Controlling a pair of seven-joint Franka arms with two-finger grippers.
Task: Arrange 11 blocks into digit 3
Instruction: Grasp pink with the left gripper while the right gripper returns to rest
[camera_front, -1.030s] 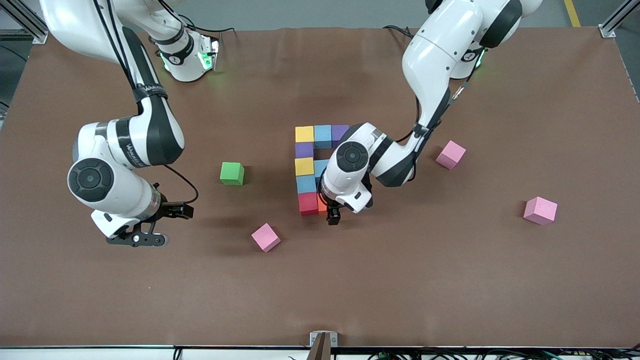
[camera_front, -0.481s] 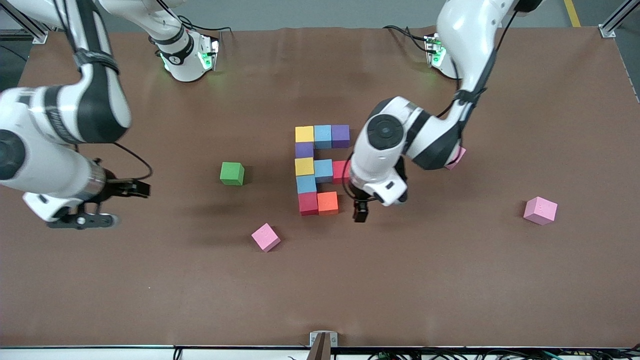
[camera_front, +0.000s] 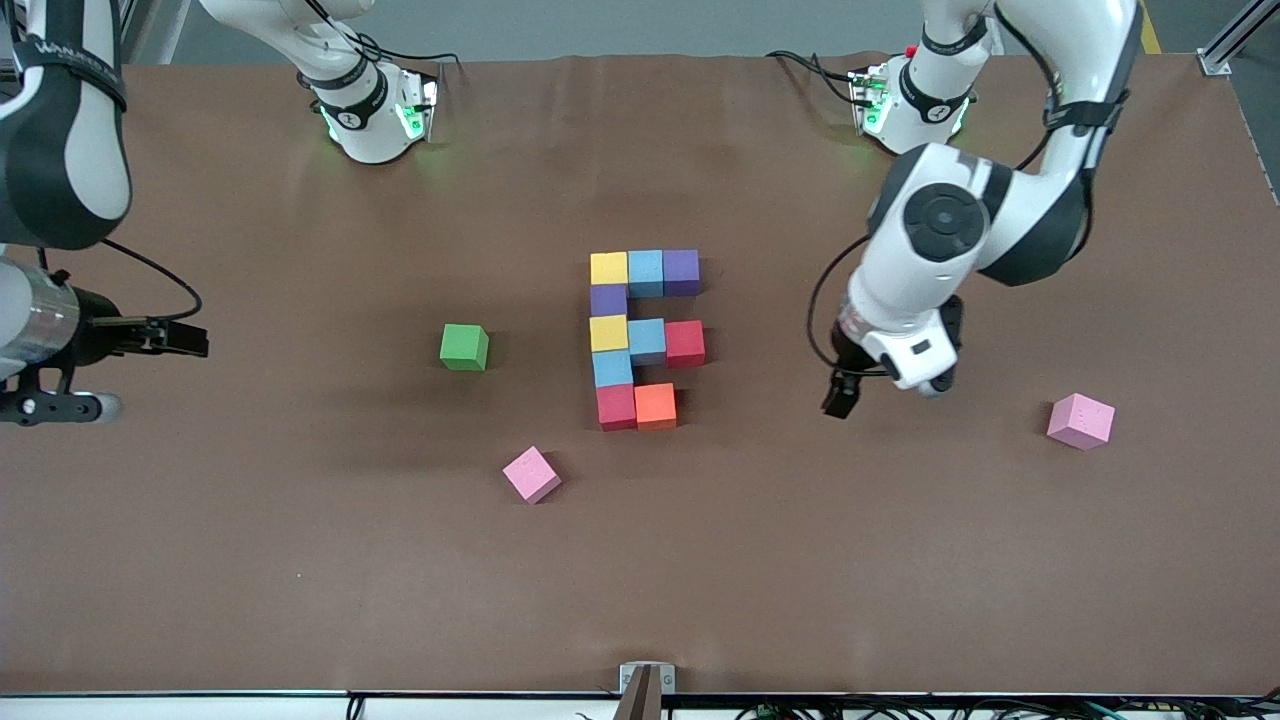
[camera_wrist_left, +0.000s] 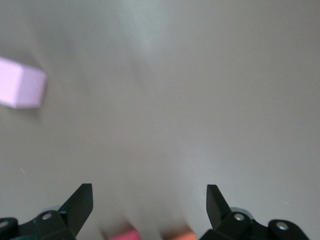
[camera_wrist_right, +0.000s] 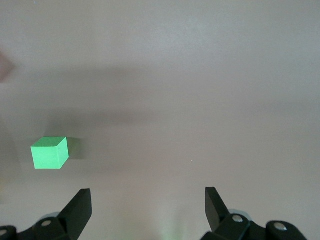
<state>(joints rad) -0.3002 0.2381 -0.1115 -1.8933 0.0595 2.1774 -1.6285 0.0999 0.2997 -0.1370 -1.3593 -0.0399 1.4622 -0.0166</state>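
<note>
Several blocks form a touching figure mid-table: a yellow, blue, purple bar, a purple block, a yellow, blue, red bar, a blue block, then red and orange. One loose pink block lies nearer the camera, another toward the left arm's end. My left gripper hangs open and empty over bare table between the figure and that pink block. My right gripper is open and empty at the right arm's end.
A green cube sits alone between the figure and the right arm's end. The left wrist view shows a pink block and, at its edge, slivers of a red and an orange block.
My left gripper has drawn away from the orange block, toward the left arm's end of the table. The right arm has swung out to its own end. The blocks stay put.
</note>
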